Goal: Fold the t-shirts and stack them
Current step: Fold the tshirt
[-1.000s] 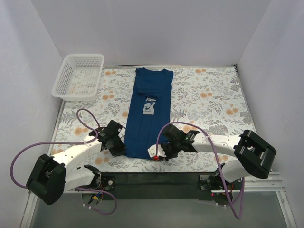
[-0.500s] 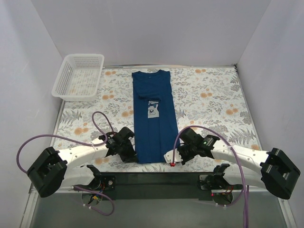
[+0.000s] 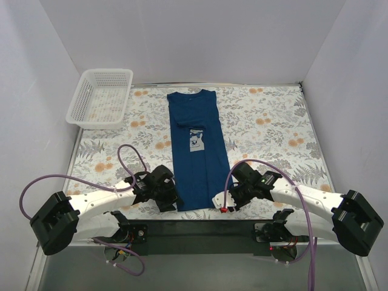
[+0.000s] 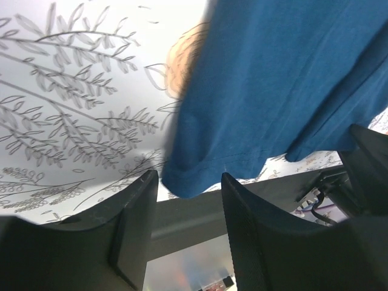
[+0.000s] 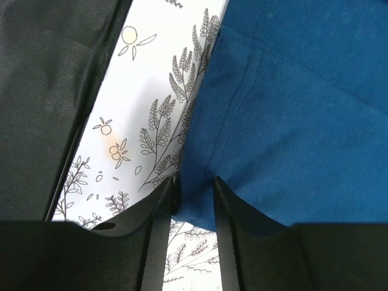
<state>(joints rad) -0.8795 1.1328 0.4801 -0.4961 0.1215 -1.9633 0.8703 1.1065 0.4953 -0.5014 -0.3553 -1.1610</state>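
Note:
The navy t-shirt (image 3: 197, 163), folded into a long narrow strip, lies lengthwise on the table's middle with its pale mouse print (image 3: 195, 140) facing up. My left gripper (image 3: 171, 203) is at its near left corner. In the left wrist view the left gripper (image 4: 189, 182) is open, and the shirt's corner (image 4: 273, 91) lies just beyond the fingertips without being held. My right gripper (image 3: 225, 203) is at the near right corner. In the right wrist view the right gripper (image 5: 194, 188) has the shirt's hem (image 5: 303, 109) filling the gap between its fingers.
A white mesh basket (image 3: 100, 97) stands at the far left corner. The floral tablecloth (image 3: 273, 127) covers the table. The black rail (image 3: 200, 227) at the near edge runs just below both grippers. White walls close in the left, right and back.
Both grippers have moved to the right, and the shirt's near end slid with them and swung right. The left jaws now stand open off the corner.

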